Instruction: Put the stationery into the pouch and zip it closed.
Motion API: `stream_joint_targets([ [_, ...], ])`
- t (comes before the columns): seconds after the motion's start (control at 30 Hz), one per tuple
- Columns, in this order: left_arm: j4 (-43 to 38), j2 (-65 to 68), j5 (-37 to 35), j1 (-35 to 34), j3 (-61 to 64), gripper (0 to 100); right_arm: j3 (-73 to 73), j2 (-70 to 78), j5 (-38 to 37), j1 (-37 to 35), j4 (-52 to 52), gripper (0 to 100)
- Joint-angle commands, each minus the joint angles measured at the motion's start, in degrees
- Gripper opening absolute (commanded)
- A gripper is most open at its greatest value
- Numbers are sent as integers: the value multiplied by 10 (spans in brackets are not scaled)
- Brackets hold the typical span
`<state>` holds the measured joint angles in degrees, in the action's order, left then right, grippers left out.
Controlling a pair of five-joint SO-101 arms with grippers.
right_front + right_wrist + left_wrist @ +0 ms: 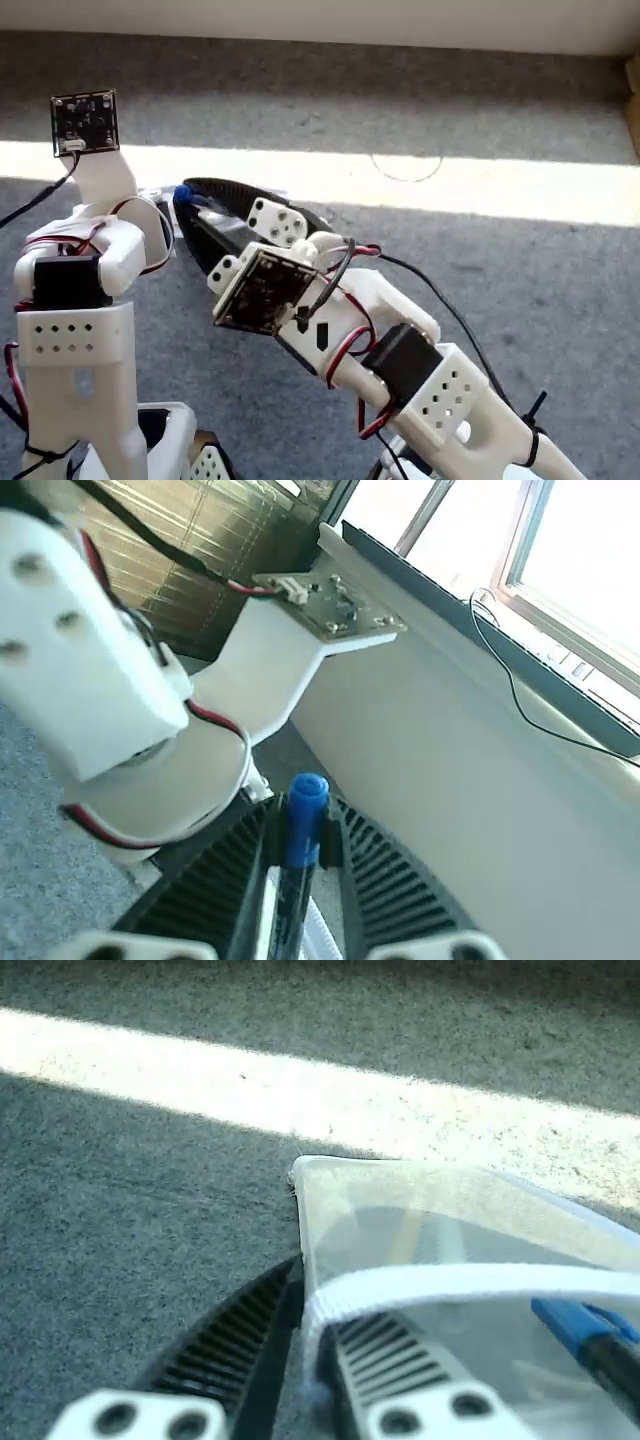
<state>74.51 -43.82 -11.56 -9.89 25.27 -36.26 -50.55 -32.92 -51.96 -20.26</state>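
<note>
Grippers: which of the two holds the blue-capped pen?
The right gripper, its jaws shut on the blue-capped pen; the left gripper instead pinches the edge of the clear pouch.

Right tool's pen lies just beside the left tool's pouch.

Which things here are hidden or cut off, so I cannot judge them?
Pouch: high view, mostly hidden under left arm and right arm; left wrist view, cut by the edge; open or zipped, cannot tell.
Pen: right wrist view, body covered by the right end effector and cut by the edge; tip hidden.
Left wrist view: whether the pen is inside the pouch that the left end effector grips, unclear.
</note>
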Motion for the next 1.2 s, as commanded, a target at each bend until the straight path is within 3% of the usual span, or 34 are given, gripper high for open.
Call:
stream_joint_targets([
  [0.0, -14, 1, 5, -8, -7, 5, 7, -22, -13, -7, -27, 5],
  [0.23, -14, 1, 5, -8, -6, 5, 8, -22, -13, -7, -113, 5],
  [0.93, -11, 1, 5, -8, -6, 5, 8, -22, -11, -7, -114, 9],
  [1.17, -11, 0, 5, -8, -6, 5, 38, -22, 23, -6, -172, 177],
])
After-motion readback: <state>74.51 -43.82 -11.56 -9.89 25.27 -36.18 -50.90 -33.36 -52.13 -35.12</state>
